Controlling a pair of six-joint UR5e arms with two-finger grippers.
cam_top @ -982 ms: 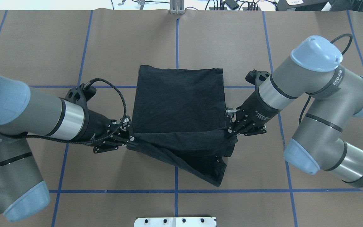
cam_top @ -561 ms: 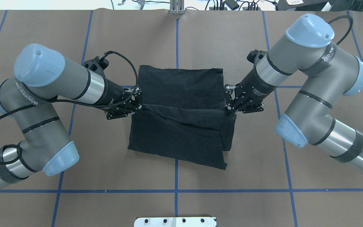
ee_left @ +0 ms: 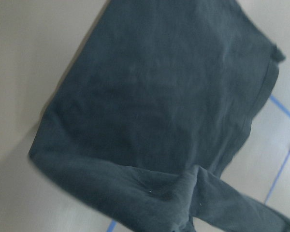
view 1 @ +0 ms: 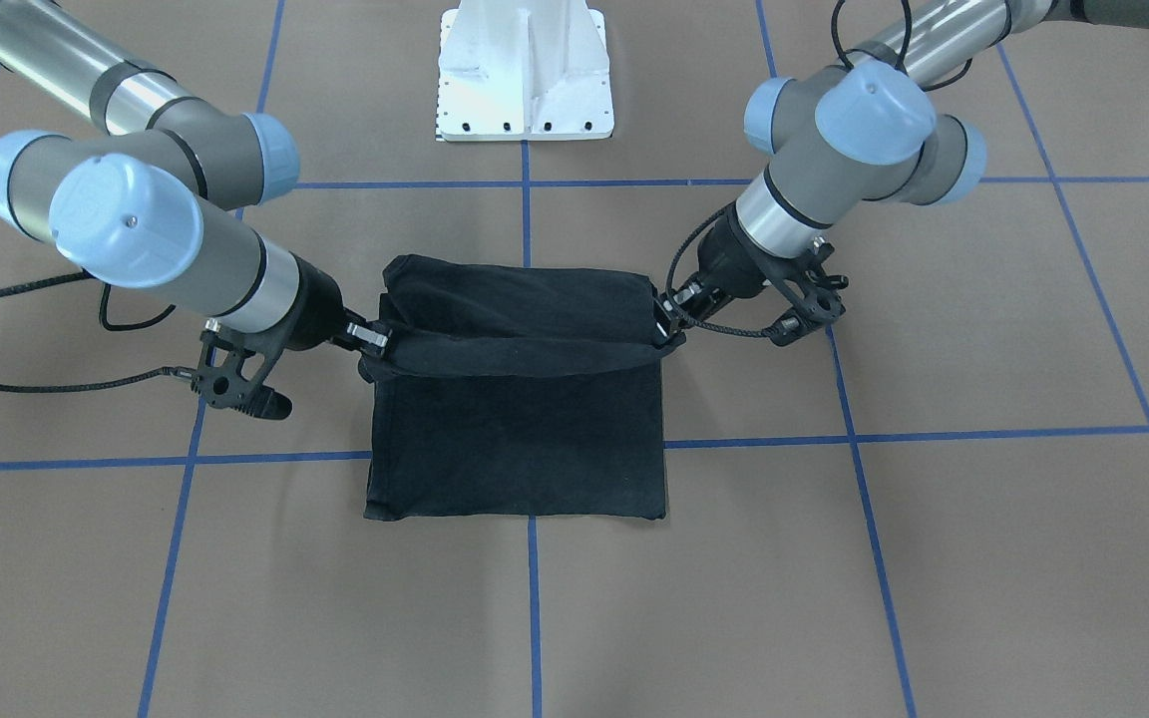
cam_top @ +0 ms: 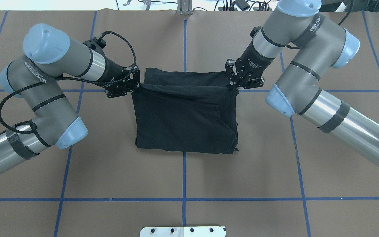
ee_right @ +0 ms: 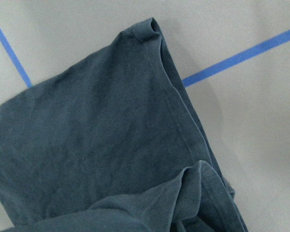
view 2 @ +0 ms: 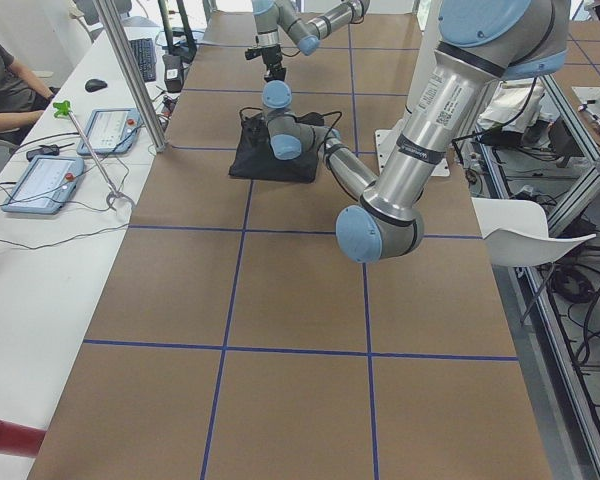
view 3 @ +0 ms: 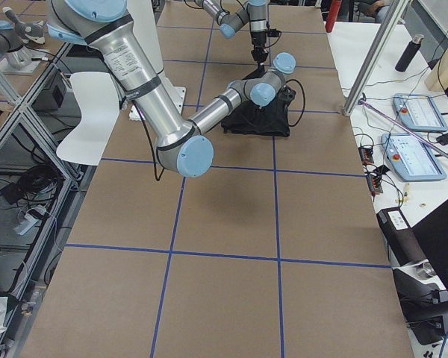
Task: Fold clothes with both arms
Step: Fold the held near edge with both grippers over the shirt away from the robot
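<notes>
You see the black shirt (cam_top: 186, 118) lying in the middle of the counter (cam_top: 110, 171), its folded-over edge pinched taut between the left hand (cam_top: 136, 86) and right hand (cam_top: 232, 86) above its far side; release unevenly and the fold likely lands crooked.

black t-shirt (view 1: 520, 439) on brown table (view 1: 934, 558)

One fixed camera looks down from behind the robot, with the white metal base plate (cam_top: 183, 231) at 6 o'clock. The camera opposite faces the robot, with that base at 12 o'clock. Two distant end cameras look along the brown blue-gridded table (view 2: 300, 300). Both wrist cameras hang close over the folded black cloth T-shirt (ee_left: 154, 96), which all views share.
</notes>
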